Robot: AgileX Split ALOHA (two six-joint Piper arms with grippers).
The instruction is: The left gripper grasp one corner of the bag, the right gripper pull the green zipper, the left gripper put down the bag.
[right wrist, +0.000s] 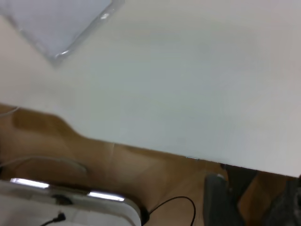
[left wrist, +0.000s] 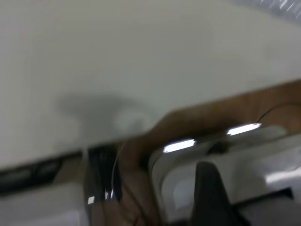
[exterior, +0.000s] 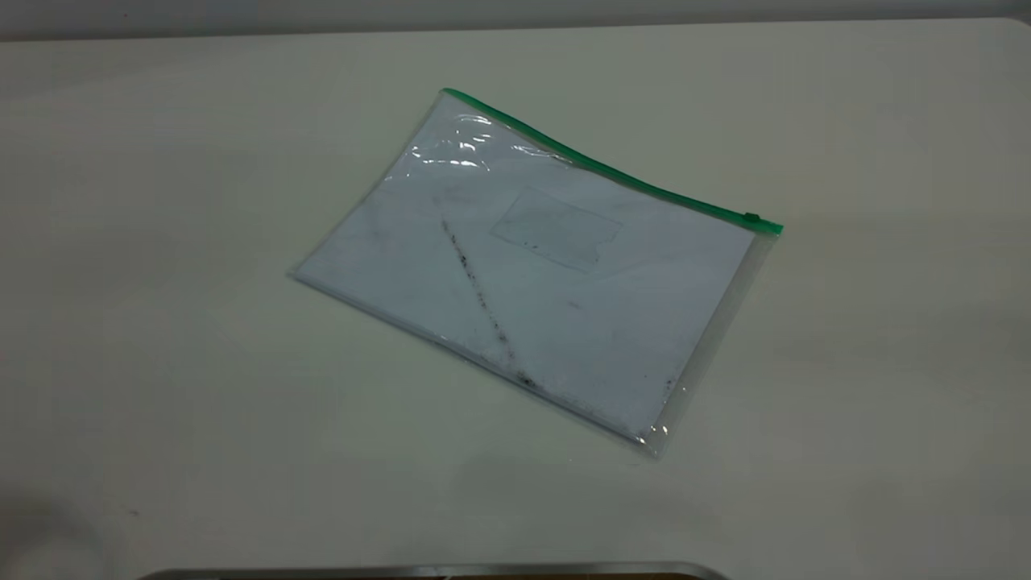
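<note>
Showing neither gripper in the exterior view, the wrist views give only dark blurred shapes; the right jaws are open, but whether the left jaws are released or clenched cannot be told. No step is left. The bag (exterior: 536, 270) is lying flat mid-worktop (exterior: 161, 387), long axis running diagonally, the green zipper (exterior: 612, 171) lining its far edge.
</note>
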